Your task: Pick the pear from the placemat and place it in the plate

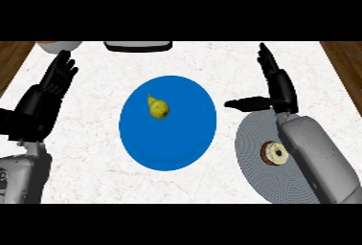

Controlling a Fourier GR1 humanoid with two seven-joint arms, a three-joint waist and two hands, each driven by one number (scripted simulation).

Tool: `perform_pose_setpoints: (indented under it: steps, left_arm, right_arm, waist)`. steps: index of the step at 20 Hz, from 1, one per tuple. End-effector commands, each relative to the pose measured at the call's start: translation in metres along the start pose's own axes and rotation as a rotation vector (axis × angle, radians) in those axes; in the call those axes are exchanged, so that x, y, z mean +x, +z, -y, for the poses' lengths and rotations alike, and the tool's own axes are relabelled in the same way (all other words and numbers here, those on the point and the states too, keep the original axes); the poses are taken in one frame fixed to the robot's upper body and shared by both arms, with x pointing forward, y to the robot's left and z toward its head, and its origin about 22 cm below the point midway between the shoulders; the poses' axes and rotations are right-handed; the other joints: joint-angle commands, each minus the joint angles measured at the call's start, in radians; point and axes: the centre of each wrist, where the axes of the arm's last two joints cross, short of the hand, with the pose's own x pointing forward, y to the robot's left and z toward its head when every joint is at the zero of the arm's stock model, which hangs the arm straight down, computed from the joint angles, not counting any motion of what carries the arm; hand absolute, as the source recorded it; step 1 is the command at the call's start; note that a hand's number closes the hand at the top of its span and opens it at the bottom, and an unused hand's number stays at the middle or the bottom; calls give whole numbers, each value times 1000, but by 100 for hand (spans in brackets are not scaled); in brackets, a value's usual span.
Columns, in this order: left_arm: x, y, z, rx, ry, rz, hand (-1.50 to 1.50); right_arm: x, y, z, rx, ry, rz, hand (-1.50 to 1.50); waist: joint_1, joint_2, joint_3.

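- Here is your pear, yellow-green, lying on the blue plate, up in its upper-left part with the narrow stem end pointing toward the far side of the table.
- Nothing is touching the pear; both robot hands are well clear of it.
- Look right: your right robot hand is above the top edge of the grey placemat, fingers straight and pointing away from you, thumb stuck out toward the plate. It is spread wide and holds nothing.
- The right forearm runs down across the placemat and covers part of it.
- On that placemat, just beside the forearm, you have a small ring-shaped item, brown outside and pale within; it looks like a doughnut, though you cannot be sure from here.
- Now left: your left robot hand is by the left side of the table, well apart from the plate, fingers straight and angled up toward the far edge. It too is spread and carries nothing.
- At the far edge, you can see part of a pale bowl at the left corner and a dark-rimmed white object beside it, both cut off by the view.
- The plate sits in the middle of the white marbled table, with the placemat just beside it on the right.
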Motion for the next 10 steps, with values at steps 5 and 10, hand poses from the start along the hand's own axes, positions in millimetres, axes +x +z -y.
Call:
perform_pose_setpoints:
  steps: [5, 10]
  left_arm:
    - [-2, -5, -7, 9, -14, 13, 0]
    - [11, 13, 16, -2, 5, 12, 0]
  right_arm:
    - [-19, 27, 56, 10, 21, 25, -150]
    - [-36, 35, 82, -28, 99, 35, -150]
  waist:
    - [1, 1, 0]
    - [7, 1, 0]
